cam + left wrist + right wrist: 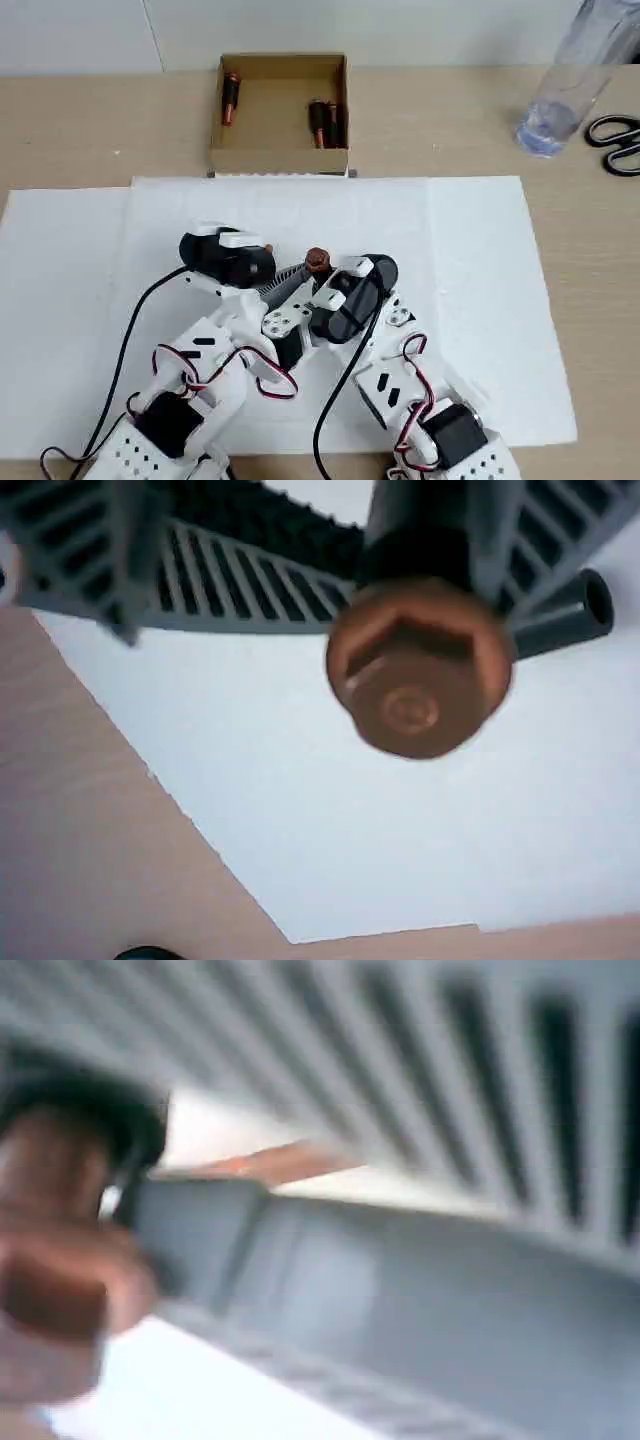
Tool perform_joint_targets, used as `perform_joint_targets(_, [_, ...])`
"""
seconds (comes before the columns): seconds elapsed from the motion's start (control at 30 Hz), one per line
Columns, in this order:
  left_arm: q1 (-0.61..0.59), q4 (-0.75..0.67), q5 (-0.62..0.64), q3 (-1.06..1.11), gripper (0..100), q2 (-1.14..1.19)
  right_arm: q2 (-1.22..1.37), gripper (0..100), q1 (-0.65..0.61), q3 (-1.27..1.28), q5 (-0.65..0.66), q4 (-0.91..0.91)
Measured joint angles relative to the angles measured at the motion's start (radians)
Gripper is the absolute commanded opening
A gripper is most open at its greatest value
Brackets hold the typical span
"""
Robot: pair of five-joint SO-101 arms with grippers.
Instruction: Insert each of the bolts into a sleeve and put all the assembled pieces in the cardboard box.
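Fingers (287,275) of the left gripper (302,270) meet the right gripper (324,274) tip to tip, a bolt (318,260) between them, likely for mating. Left wrist: they stand apart by a black sleeve (420,550), copper hex head protruding. Right wrist: bolt (55,1260) beside that gripper; its hold I cannot tell.

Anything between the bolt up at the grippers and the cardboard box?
Nothing visible: bare white sheet lies between the bolt and the cardboard box; the assembled pieces inside lie at its sides, middle floor bare.
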Motion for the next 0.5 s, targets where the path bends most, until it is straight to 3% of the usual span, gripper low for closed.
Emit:
perform_joint_targets(0.2, [-0.034,0.012,-0.023,0.017,23,0.0,-0.003,0.2,0.0,-0.003,0.0,0.0])
perform_joint_targets(0.5, [-0.144,0.114,-0.166,-0.032,23,0.003,-0.003,0.2,-0.005,-0.006,0.0,-0.002])
